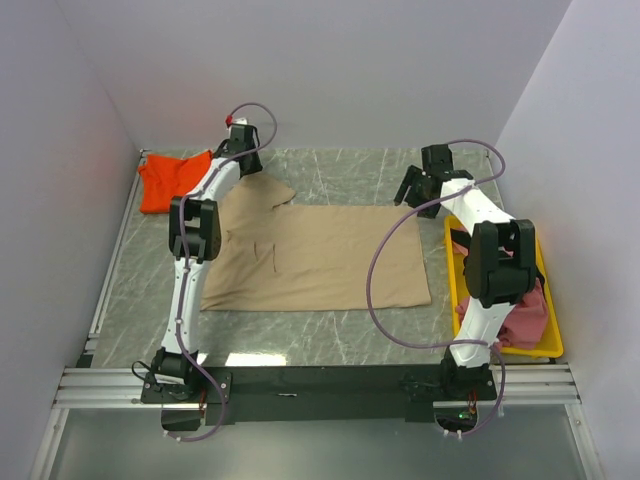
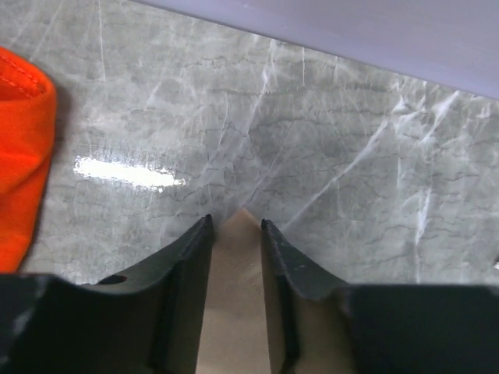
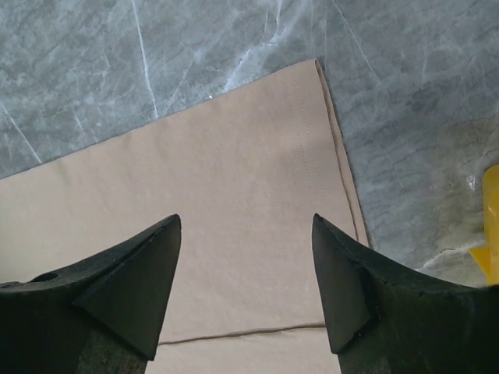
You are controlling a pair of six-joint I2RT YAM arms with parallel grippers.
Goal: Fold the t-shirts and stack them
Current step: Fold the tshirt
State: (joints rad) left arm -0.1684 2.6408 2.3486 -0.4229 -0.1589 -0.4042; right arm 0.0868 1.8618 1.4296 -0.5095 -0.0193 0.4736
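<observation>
pink shirt [image 1: 525,315] sits in the tray [image 1: 520,351] at 4 o'clock. tan shirt [image 1: 320,260] lies flat mid-desk [image 1: 350,175], its first fold apparently in hand. right jaws gape wide over its 2 o'clock hem corner, holding nothing. left jaws, nearly closed, seem to pinch its 11 o'clock sleeve tip. orange shirt [image 1: 170,180] lies at 10. next, the right should drop and grip.
</observation>
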